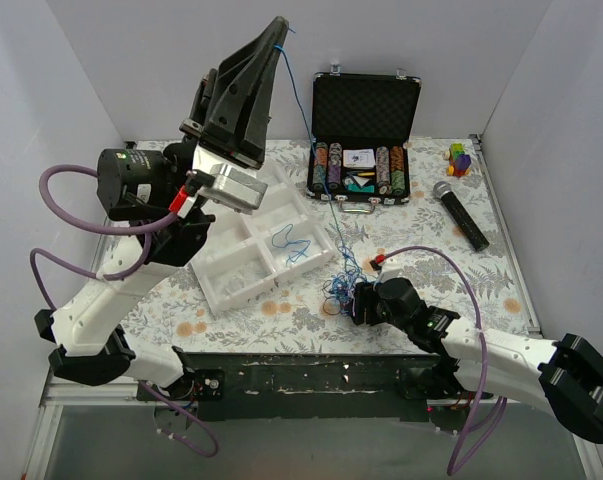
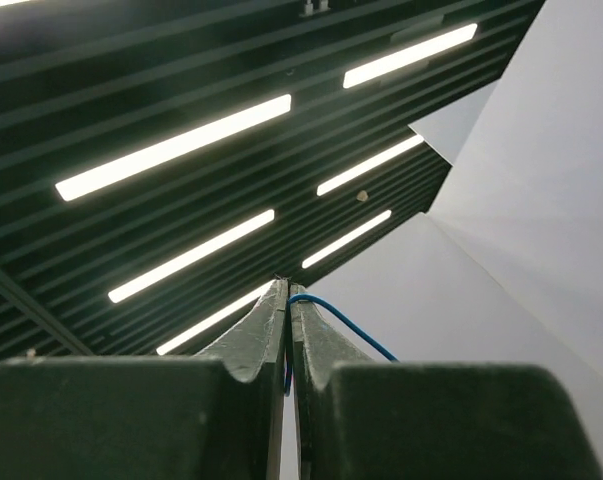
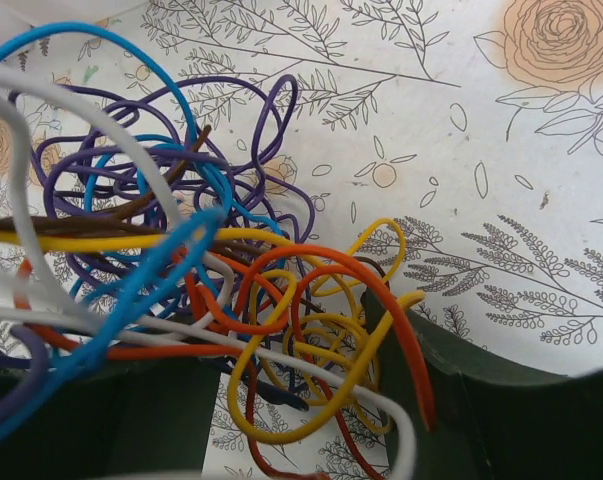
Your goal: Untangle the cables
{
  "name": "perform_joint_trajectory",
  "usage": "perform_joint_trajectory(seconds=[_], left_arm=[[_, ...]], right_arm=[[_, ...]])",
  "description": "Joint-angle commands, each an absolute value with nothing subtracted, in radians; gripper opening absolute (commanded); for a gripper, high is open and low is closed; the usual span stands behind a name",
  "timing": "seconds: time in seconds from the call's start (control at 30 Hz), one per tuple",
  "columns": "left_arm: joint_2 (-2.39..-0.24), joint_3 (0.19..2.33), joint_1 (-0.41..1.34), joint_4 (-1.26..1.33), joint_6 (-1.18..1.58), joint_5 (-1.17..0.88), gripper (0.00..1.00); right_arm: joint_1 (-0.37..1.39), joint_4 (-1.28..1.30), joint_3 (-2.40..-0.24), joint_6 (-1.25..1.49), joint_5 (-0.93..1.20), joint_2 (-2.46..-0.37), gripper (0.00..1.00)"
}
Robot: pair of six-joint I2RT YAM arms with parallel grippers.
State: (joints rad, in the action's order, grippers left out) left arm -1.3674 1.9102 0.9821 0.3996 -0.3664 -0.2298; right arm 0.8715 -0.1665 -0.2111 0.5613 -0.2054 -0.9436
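Left hand (image 1: 280,24) is pinched shut on the blue cable (image 1: 303,105) high above the tangle (image 1: 341,282), while the nearer right hand (image 1: 358,303) straddles that tangle, jaws apart.

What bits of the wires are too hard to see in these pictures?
Top view: the tangle is too small to follow one strand, and the right gripper covers part of it.
Left wrist view: the left gripper faces upward; the blue cable disappears behind it, so nothing below shows.
Right wrist view: the tangle runs off the left and bottom edges, and its nearest strands are blurred.
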Motion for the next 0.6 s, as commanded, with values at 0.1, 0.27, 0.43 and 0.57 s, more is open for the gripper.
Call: perform_joint_trajectory(seconds=[0.1, 0.27, 0.43, 0.57], left_arm=[[-1.379, 2.011, 0.986, 0.546, -0.452, -0.265, 0.0], [-1.451, 2.114, 0.988, 0.609, -0.578, -0.276, 0.0], [-1.52, 2.192, 0.991, 0.68, -0.674, -0.244, 0.0], [-1.407, 2.0, 0.991, 0.604, -0.597, -0.195, 0.0]], right_arm=[[0.873, -0.127, -0.192, 0.598, -0.248, -0.962, 0.59], [0.871, -0.089, -0.209, 0.612, -0.276, -0.965, 0.55], [0.871, -0.071, -0.215, 0.617, -0.287, -0.95, 0.54], [0.871, -0.045, -0.241, 0.606, -0.296, -0.908, 0.54]])
